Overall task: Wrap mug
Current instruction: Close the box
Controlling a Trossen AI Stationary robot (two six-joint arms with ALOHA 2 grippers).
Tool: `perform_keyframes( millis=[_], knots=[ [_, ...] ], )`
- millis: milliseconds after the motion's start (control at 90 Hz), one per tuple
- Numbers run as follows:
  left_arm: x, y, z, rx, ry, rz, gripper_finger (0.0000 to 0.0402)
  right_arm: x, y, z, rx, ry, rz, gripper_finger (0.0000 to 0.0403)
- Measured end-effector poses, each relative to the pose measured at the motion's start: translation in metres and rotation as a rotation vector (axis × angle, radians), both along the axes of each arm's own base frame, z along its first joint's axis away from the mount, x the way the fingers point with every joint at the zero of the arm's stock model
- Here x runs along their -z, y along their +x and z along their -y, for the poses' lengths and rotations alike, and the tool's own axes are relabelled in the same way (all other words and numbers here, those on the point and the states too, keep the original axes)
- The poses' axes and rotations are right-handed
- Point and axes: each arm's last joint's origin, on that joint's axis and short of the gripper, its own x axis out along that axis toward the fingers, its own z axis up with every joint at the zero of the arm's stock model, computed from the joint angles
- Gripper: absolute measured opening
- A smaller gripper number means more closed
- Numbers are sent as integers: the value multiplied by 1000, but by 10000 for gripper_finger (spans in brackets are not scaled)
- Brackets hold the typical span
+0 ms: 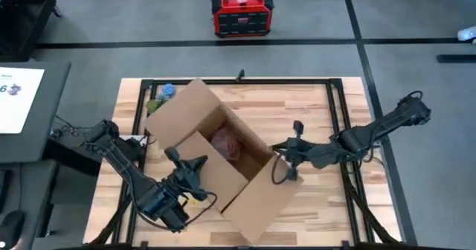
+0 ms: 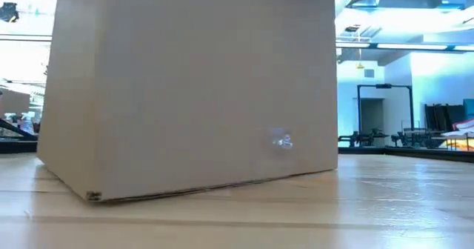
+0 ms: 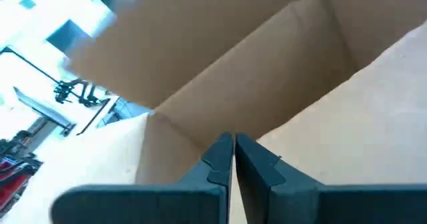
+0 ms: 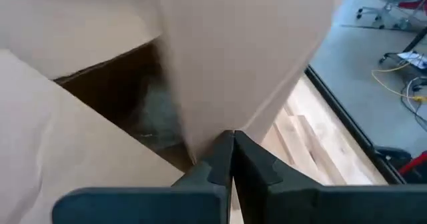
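Even overhead light, blown-out bright windows behind the cardboard box (image 2: 192,86), soft blur in both wrist views

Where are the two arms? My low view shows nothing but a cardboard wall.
Observer: In the high view both are at the open cardboard box. The left claw is at the side facing its arm, and the right claw is at the opposite flap.
Operator: Are they gripping it?
Observer: The right wrist view shows the right claw closed on a flap's edge. The left claw is shut too, but I cannot tell whether cardboard is between its fingers.
Operator: Anything inside the box?
Observer: A pinkish bundle lies on the box floor. I cannot tell whether it is the mug.
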Motion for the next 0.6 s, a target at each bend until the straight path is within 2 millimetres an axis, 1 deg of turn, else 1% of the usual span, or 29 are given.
perform_keyframes(
  millis=[100, 167, 300, 389, 456, 511, 544, 600],
  knots=[
    [-13, -11, -3, 23, -43, 17, 0, -4, -2, -6, -13, -7, 3, 0],
    [-25, -22, -4, 46, -136, 60, 0, -9, -3, -11, -42, 3, 6, 0],
    [-43, -41, -3, 109, -440, 60, 0, -18, -8, -20, -94, 9, -5, 0],
    [-52, -51, -1, 150, -667, 57, 0, -20, -9, -24, -109, 9, -5, 0],
    [-57, -61, 3, 176, -820, 30, 0, -20, -11, -27, -120, 9, -4, 0],
    [-58, -68, 7, 183, -908, -8, 0, -20, -12, -29, -128, 10, -1, 0],
    [-56, -73, 10, 181, -930, -28, 0, -21, -12, -30, -132, 12, 3, 0],
    [-53, -80, 14, 172, -906, -38, 0, -22, -13, -32, -127, 6, 17, 0]
  ],
)
